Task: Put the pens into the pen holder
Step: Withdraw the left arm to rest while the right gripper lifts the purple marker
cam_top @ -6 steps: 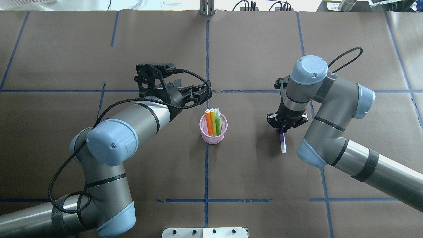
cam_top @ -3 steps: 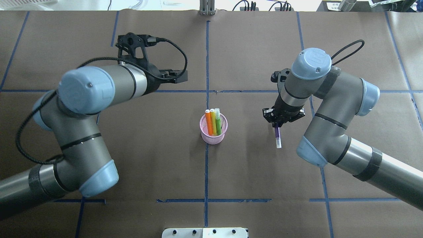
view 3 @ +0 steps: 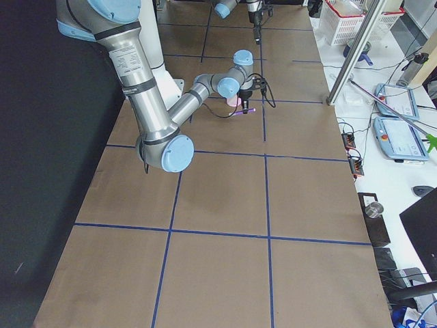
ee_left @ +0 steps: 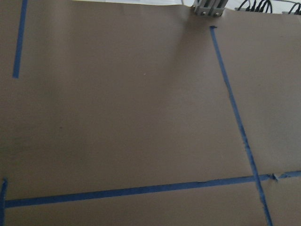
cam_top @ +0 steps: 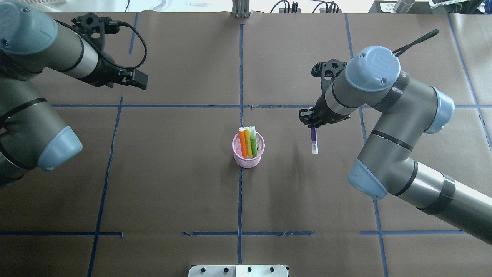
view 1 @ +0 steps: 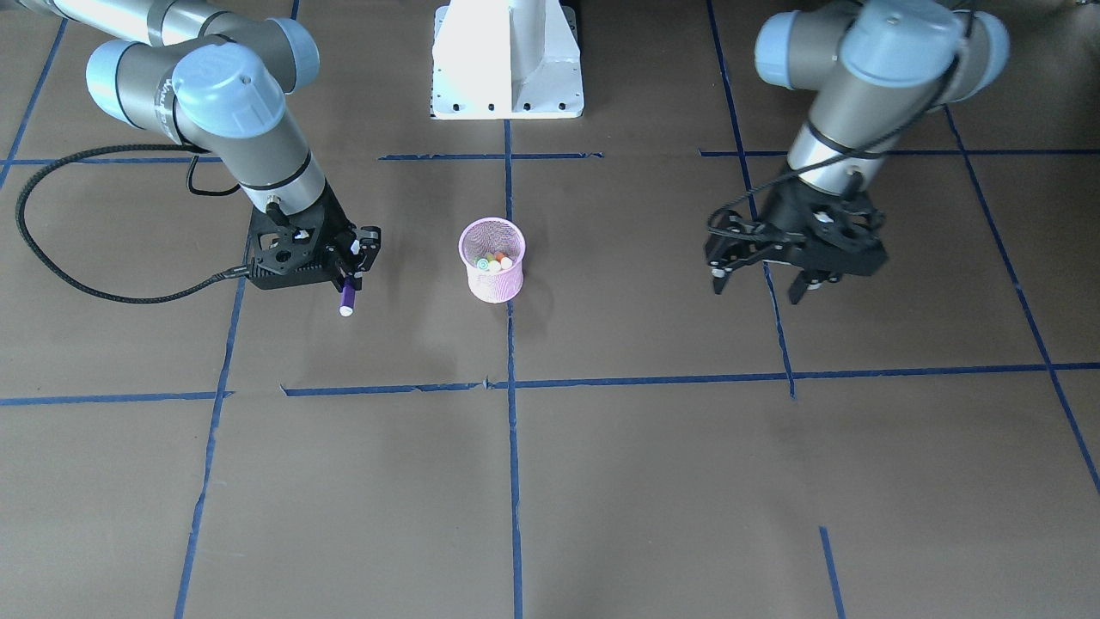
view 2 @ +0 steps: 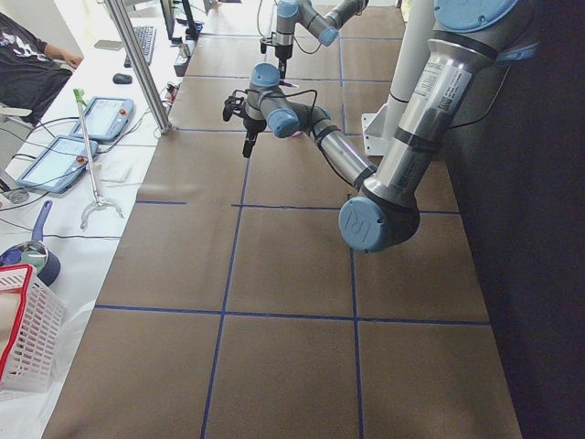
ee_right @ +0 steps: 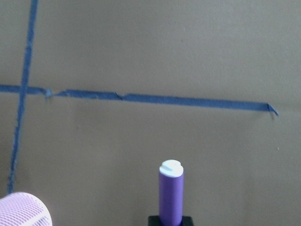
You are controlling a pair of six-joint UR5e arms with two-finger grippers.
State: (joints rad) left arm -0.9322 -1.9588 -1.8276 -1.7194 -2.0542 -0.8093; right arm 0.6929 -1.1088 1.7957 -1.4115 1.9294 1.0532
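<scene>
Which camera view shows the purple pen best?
The overhead exterior view: the purple pen shows along its length, below the right hand that grips it. The right wrist view shows only its capped end, large. The front-facing view foreshortens it, and the exterior right view shows it tiny.

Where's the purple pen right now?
Overhead, the purple pen hangs in the right claw, to the right of the pink holder and not yet above it.

Even, diffuse overhead light; faint, soft-edged shadows lie on the brown table (cam_top: pixel 192 192). A white surface shows beyond its far edge. My wrist views are dimmer and soft, the purple pen (ee_right: pixel 170 193) slightly blurred.
</scene>
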